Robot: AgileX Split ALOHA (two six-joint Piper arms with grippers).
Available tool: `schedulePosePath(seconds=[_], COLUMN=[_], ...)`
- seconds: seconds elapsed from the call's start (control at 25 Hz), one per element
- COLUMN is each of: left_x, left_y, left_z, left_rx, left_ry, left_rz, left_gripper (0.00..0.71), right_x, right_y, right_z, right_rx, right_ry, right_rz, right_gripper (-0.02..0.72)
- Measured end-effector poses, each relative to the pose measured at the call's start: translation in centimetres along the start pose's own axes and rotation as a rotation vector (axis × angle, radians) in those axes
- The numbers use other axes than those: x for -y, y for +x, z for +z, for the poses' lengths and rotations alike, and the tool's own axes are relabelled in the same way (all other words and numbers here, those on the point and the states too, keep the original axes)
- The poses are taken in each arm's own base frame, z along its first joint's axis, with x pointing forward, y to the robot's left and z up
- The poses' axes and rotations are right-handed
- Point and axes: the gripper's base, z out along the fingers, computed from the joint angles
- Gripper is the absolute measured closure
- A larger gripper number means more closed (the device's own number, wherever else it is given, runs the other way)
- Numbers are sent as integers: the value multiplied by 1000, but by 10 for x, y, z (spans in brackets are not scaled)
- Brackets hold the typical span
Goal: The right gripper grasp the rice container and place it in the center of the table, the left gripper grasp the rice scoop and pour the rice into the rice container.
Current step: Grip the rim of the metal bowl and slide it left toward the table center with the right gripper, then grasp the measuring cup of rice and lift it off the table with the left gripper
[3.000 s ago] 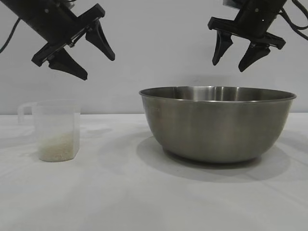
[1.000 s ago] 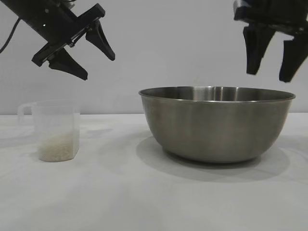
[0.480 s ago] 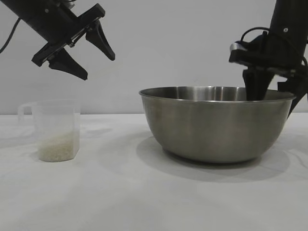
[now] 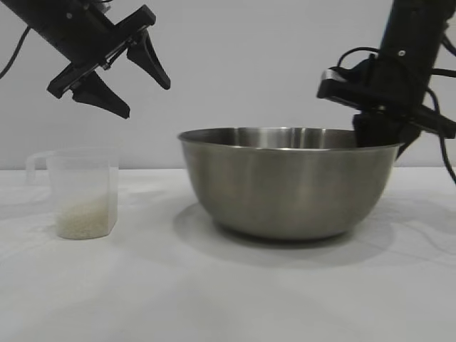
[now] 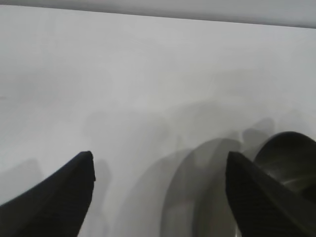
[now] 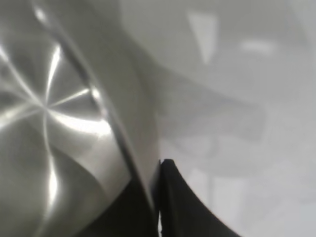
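Observation:
The rice container (image 4: 288, 182), a large steel bowl, sits on the white table (image 4: 214, 292) right of centre. My right gripper (image 4: 385, 139) is shut on its right rim, one finger inside and one outside; the wrist view shows the rim (image 6: 123, 143) pinched between the fingers (image 6: 173, 197). The rice scoop (image 4: 80, 191), a translucent cup with rice (image 4: 85, 217) at its bottom, stands at the left. My left gripper (image 4: 135, 89) hangs open and empty above the scoop. The bowl's edge shows in the left wrist view (image 5: 291, 158).
A plain grey wall stands behind the table. The table's front (image 4: 228, 306) is bare white surface. Cables hang by the right arm (image 4: 445, 153).
My right gripper came down onto the bowl's right rim and shut on it. The bowl has since slid left toward the table's centre. The left arm has not moved.

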Motion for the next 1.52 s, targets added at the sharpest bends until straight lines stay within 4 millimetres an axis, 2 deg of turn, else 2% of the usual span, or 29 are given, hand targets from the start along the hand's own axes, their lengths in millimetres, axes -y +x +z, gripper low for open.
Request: schedulePosePath(seconds=[0.04,0.08,0.16,0.32,0.4,0.44,0.76,1.0,1.28,1.52], left_x=[0,0,0,1,1,1,2,2,2,2], left_y=[0,0,0,1,1,1,2,2,2,2], left_z=[0,0,0,0,0,0,0,0,0,0], left_rx=[-1,-1,-2,-6,-11,-13,-18,-19,-19,-19], left_ry=[1,1,3,7,14,16,21,22,23,23], left_rz=[0,0,0,0,0,0,0,0,0,0], left_gripper=[221,221,221,221,221,221,221,221,221,221], right_x=[0,-1,-1,-4,-6,-7,-19,-26,-43,-66], right_y=[0,-1,-1,1,4,6,25,46,88,141], right_z=[0,0,0,-8,-18,-23,-80,-129,-195,-248], right_rx=[3,8,10,22,27,29,122,228,410,594], right_ry=[-3,-7,-9,-4,12,23,153,298,409,414], right_rz=[2,4,5,-5,-22,-31,-114,-68,-44,-72], right_gripper=[654,654,544,276,187,165,178,178,178,178])
